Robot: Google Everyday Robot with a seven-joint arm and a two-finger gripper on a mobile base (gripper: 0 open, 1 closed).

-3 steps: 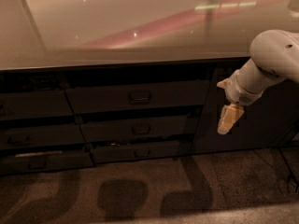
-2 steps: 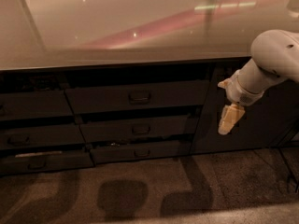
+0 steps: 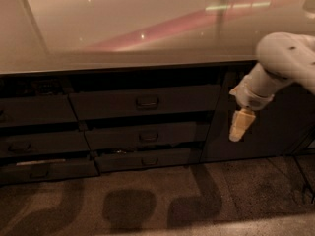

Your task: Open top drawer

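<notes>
Almost nothing is changing here. Your end effector (image 3: 241,125) is hanging in the same spot as a second ago, or so close to it that no move is showing. So I am thinking the job is not really getting going yet.

The top drawer (image 3: 103,103) is sitting just under the edge of the worktop (image 3: 123,28), in the middle. It is looking shut. Its little handle (image 3: 147,102) is sitting in the middle of its front. Two thinner drawers (image 3: 113,136) are lying below it.

Your end effector is waiting off to the right of the top drawer, in front of a plain dark panel (image 3: 280,132). It is pointing down at the floor (image 3: 147,205) and hanging a bit lower than the handle. It is staying well apart from the handle. It is not holding anything, and it is not touching anything you can see. It is wide open.

I am guessing you are going to need to bring it left and a little up to reach that handle.
</notes>
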